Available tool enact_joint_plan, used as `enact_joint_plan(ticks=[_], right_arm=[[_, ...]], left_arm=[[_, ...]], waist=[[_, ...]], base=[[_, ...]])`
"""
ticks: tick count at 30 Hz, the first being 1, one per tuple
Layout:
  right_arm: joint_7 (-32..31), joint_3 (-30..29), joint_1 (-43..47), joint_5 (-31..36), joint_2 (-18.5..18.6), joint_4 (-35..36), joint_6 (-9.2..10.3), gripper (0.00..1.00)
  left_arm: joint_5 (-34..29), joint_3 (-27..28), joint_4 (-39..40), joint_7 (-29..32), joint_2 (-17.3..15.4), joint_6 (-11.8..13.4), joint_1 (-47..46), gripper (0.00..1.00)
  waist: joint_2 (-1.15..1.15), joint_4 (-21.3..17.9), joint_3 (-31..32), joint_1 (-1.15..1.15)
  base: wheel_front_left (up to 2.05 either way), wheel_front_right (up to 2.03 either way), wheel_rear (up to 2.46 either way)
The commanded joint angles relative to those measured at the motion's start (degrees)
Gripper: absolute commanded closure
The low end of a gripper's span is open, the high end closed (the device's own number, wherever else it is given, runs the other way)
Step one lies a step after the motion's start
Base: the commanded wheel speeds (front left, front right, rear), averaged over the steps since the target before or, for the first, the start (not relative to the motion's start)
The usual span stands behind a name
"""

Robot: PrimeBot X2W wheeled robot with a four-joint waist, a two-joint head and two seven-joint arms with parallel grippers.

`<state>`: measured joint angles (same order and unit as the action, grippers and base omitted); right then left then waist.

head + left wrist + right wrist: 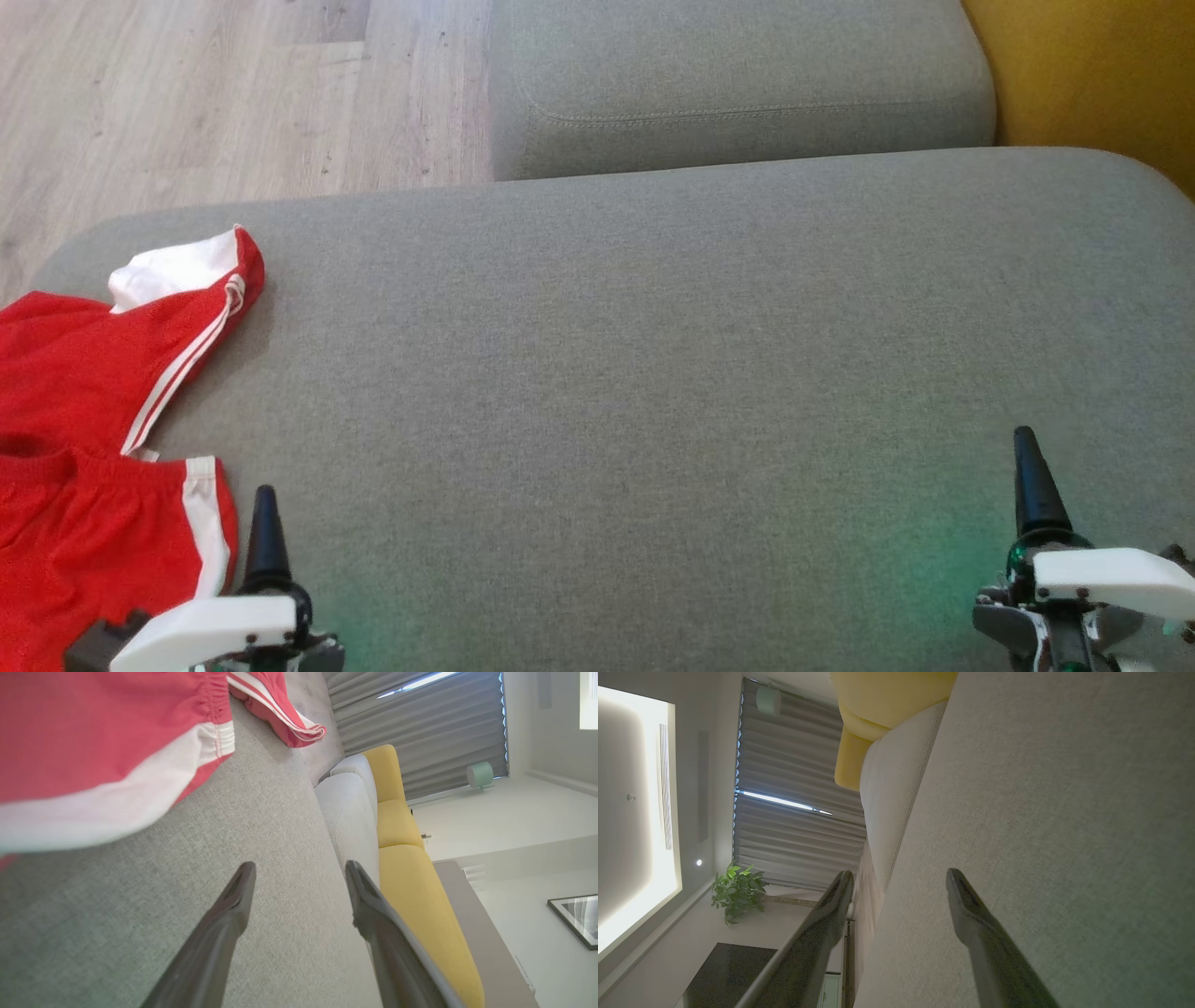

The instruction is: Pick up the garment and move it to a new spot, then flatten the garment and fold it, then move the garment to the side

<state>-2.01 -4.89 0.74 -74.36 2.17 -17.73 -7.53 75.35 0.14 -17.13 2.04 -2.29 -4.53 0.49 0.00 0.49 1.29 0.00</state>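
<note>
The garment (pixel 103 439) is a red pair of shorts with white stripes and white trim, lying rumpled at the left end of the grey cushion (pixel 653 373), partly cut off by the head view's left edge. Just right of its hem, my left gripper (pixel 264 523) stands at the lower left. In the left wrist view that gripper (pixel 299 868) is open and empty, with the garment (pixel 107 742) above its fingertips. My right gripper (pixel 1027 467) is at the lower right, far from the garment. It (pixel 899 875) is open over bare cushion (pixel 1064 812).
A second grey cushion (pixel 738 84) lies beyond the near one. Wooden floor (pixel 205 93) shows at the upper left and a yellow seat (pixel 1092 65) at the upper right. The near cushion's wide middle and right are bare fabric.
</note>
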Motion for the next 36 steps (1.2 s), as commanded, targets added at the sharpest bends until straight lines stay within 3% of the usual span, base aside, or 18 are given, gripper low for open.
enact_joint_plan(ticks=[1,36], right_arm=[[0.56,0.52,-1.47,1.36,0.27,2.33,0.01,0.00],[6.45,6.19,0.30,26.41,0.43,6.61,0.02,0.00]], left_arm=[[-1.39,0.15,2.24,-0.48,-0.31,0.06,-1.43,0.00],[-28.40,-5.31,6.20,-6.41,-0.52,4.42,-0.05,0.00]], waist=[[0.00,0.02,0.03,0.00],[0.00,1.53,2.29,0.00]], base=[[0.00,0.00,0.00],[0.00,0.00,0.00]])
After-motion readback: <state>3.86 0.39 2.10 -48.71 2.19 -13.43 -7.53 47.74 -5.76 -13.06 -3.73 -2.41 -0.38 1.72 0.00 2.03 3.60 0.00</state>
